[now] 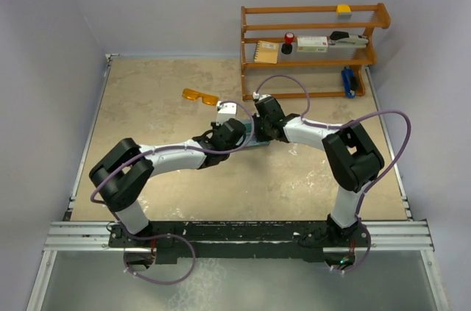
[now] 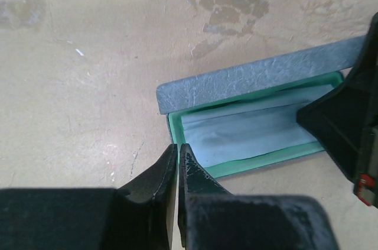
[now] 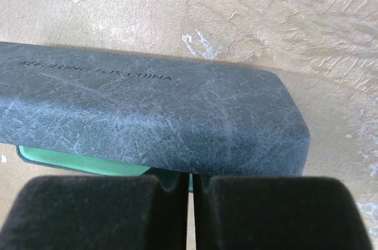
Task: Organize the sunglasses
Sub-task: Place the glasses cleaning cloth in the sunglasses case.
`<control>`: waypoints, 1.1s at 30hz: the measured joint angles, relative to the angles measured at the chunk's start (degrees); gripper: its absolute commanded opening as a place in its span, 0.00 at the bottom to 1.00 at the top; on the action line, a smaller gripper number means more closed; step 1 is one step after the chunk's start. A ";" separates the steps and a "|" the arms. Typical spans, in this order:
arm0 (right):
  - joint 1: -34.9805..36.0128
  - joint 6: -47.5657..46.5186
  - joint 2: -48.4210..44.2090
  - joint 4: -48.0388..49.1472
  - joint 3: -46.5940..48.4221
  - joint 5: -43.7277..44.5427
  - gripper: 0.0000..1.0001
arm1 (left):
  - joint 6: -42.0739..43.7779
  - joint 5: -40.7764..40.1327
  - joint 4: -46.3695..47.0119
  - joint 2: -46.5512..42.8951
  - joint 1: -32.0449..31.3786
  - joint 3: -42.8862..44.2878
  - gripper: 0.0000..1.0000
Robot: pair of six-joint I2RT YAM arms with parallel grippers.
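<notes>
Black fingers sit closest: left gripper (image 2: 178, 155) pressed together, empty, at the open case's (image 2: 248, 81) near corner; right gripper (image 3: 190, 182) likewise closed just short of its lid. Inside lies only a pale blue cloth (image 2: 242, 135). Sunglasses (image 1: 200, 95) lie well beyond the left gripper on the table (image 1: 147, 105) (seemingly untouched), so packing them is not yet done.

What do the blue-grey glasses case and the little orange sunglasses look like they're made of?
The oblong blue-grey case looks like matte faux leather over a stiff shell: pale crackle veining, stamped lettering. Inside, a pale blue lining seems to be soft cloth. The small orange sunglasses look like glossy translucent plastic, amber and see-through.
</notes>
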 measured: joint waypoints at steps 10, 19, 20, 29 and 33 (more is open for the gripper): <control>-0.04 -0.28 -2.73 -1.33 0.00 1.49 0.22 | 2.29 -1.25 -1.29 -3.78 0.04 0.00 0.02; 0.00 -0.61 -9.73 -2.95 -0.15 1.44 0.00 | 4.24 -1.18 -1.01 -3.78 0.76 0.00 0.02; 0.02 -0.52 -10.69 -2.91 -0.52 1.42 0.00 | 4.68 -1.16 -0.81 -3.78 1.18 0.02 0.01; 0.42 0.52 -17.29 -2.62 -9.07 1.29 0.00 | 7.34 1.05 2.86 -3.23 6.75 0.70 0.01; 0.68 1.20 -17.62 -2.51 -12.52 1.29 0.00 | 8.31 1.40 4.79 -0.55 7.89 3.82 0.01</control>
